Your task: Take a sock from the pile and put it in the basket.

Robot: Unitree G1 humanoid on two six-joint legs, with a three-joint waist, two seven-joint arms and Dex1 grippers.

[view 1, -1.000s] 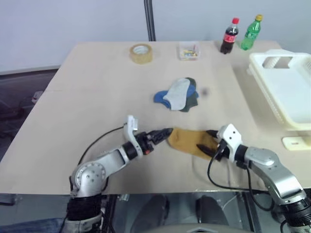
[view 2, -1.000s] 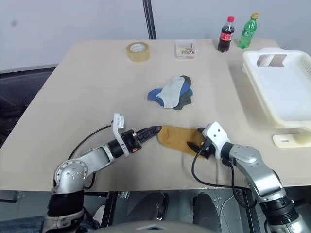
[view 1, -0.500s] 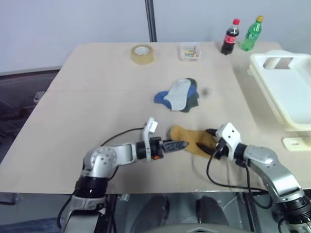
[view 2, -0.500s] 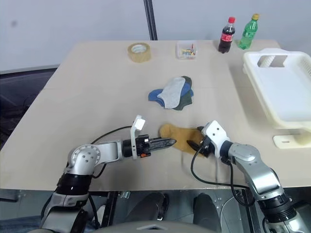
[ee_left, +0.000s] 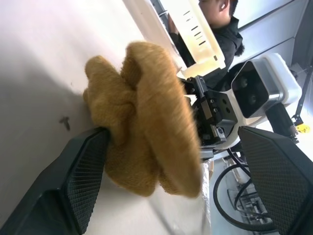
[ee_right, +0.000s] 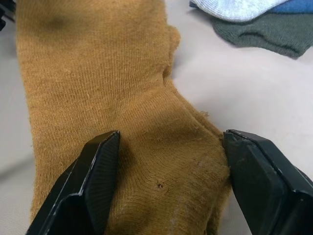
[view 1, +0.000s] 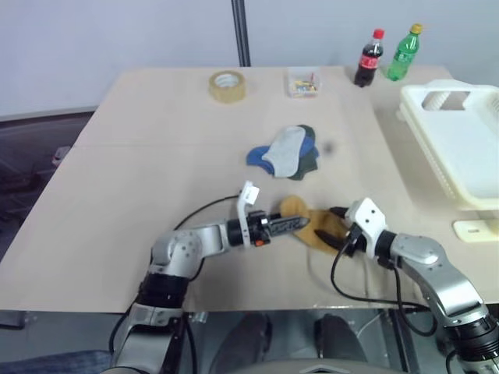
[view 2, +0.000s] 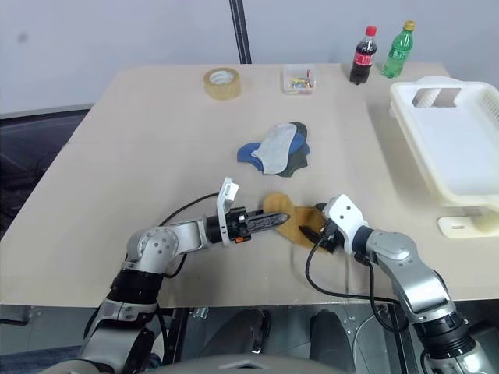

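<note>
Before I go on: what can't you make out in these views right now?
- White slotted plastic laundry basket: far side cut off by the head views' edge.
- Mustard-yellow knitted sock: part of its left end is hidden behind the left gripper.
- Small clear plastic box: contents too small to identify.

Ribbed matt knit sock (ee_right: 122, 112), smooth matt table (view 1: 156, 156), glossy plastic basket (view 1: 460, 148).

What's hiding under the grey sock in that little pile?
Under the grey sock a blue sock pokes out on one side and a dark green sock on the other. How much of each lies beneath it, or whether anything more does, cannot be seen.
</note>
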